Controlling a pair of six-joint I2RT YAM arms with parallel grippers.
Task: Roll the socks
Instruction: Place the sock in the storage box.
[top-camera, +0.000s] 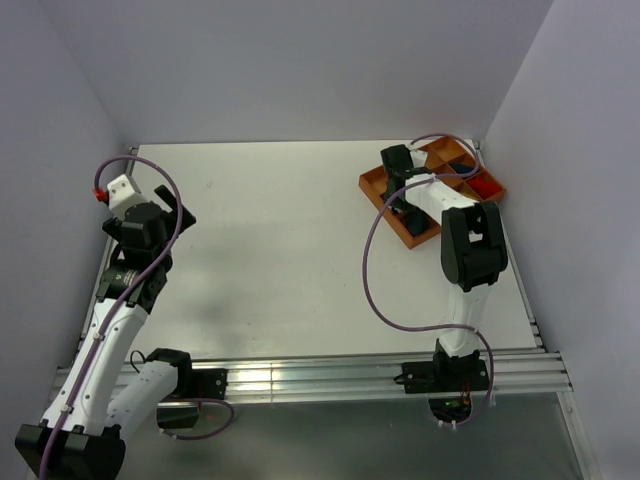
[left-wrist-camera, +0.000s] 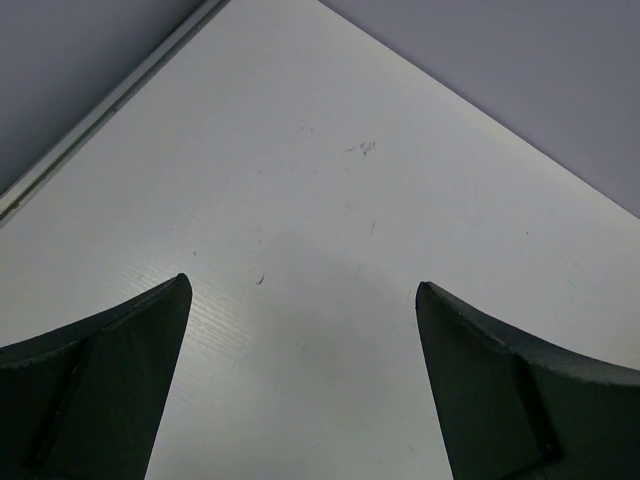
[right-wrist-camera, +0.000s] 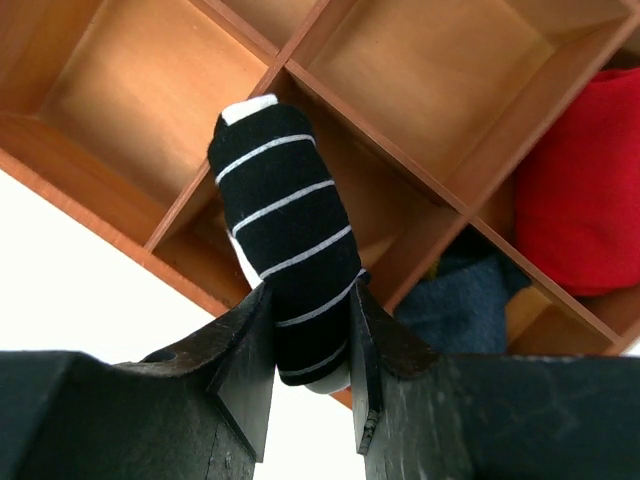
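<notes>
right gripper (right-wrist-camera: 310, 300) fills the bottom of its own wrist cam, and its two black fingers (right-wrist-camera: 245, 350) are clamped on the black rolled sock bundle with thin white stripes (right-wrist-camera: 280, 210). the bundle sticks out past the fingertips, with a white patch at its far end. it sits over the orange-brown wooden tray with square compartments (right-wrist-camera: 370, 140), right above a divider wall near the tray's edge, so i can't tell which compartment it belongs to, or whether it touches the wood.

off to the right in that same view, the red fabric sock (right-wrist-camera: 590, 190) is bunched up in one compartment. the dark navy sock (right-wrist-camera: 470, 300) is tucked in the one beside it, partly hidden behind the gripper finger.

from the overhead cam, the tray sits in the far right corner of the white table (top-camera: 280, 250), turned at an angle, with the right arm reaching over it.

left gripper (left-wrist-camera: 302, 285) is well apart from all of that, over by the far left side of the table. its jaws are spread wide and only scuffed white tabletop shows between them.
</notes>
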